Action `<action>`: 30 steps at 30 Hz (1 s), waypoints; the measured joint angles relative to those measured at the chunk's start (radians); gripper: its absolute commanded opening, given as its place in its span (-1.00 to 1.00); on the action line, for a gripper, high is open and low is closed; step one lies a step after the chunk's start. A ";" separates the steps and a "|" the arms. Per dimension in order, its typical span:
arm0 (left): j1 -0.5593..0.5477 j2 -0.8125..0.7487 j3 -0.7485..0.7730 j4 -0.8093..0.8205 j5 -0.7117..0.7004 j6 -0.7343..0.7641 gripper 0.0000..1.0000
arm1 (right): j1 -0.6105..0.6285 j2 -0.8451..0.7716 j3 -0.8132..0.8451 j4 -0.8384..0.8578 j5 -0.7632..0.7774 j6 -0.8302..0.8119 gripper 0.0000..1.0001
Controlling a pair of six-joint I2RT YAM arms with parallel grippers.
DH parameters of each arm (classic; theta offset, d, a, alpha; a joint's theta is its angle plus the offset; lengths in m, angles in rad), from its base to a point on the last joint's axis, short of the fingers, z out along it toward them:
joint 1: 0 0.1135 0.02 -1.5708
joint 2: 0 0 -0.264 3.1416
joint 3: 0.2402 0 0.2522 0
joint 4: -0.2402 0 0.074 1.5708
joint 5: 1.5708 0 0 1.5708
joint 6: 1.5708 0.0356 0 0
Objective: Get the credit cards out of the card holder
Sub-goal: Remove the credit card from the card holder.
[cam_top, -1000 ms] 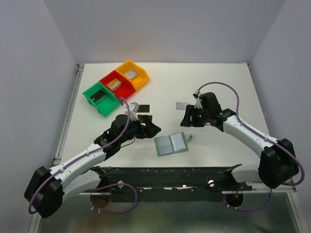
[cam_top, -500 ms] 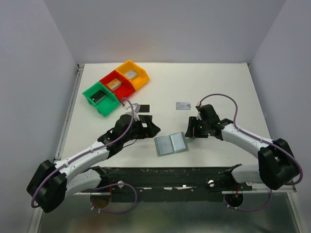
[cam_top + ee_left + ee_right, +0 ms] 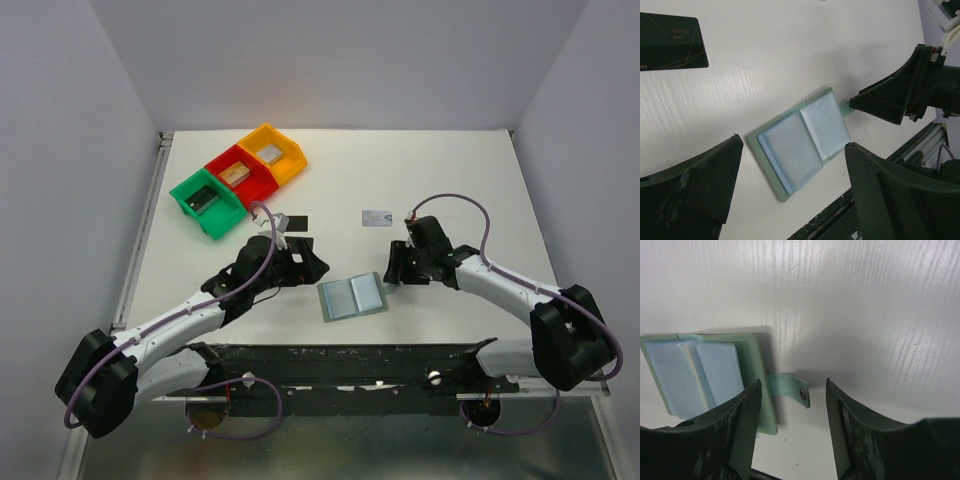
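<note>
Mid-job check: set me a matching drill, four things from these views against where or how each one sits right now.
Things:
1 card holder
2 right gripper
3 silvery card
4 green bin

States:
A open, fingers either side of the tab
B holding a black block
C lying open, pale inside up
D lying alone, beyond the right gripper

Pairs: 1-C, 2-A, 3-D, 4-B

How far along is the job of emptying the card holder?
Done: card holder lies open; a black card and a silvery card lie on the table. In hand: right claw, open, at the holder's tab. Left: any cards remaining inside; I cannot tell.
</note>
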State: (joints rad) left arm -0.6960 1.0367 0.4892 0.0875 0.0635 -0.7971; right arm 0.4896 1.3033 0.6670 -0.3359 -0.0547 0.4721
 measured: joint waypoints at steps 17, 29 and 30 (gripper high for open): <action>0.000 -0.030 -0.015 -0.010 0.001 0.050 0.86 | 0.000 0.101 0.002 0.008 -0.094 0.032 -0.64; 0.000 -0.026 -0.025 -0.008 0.047 0.087 0.80 | 0.005 0.028 -0.099 0.106 -0.218 0.100 -0.99; 0.000 -0.016 -0.025 -0.005 0.060 0.092 0.79 | 0.007 0.019 -0.111 0.109 -0.227 0.108 -0.99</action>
State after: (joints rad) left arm -0.6960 1.0203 0.4644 0.0830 0.1230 -0.7052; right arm 0.4965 1.3220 0.5564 -0.2272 -0.2813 0.5797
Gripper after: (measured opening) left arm 0.915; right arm 0.025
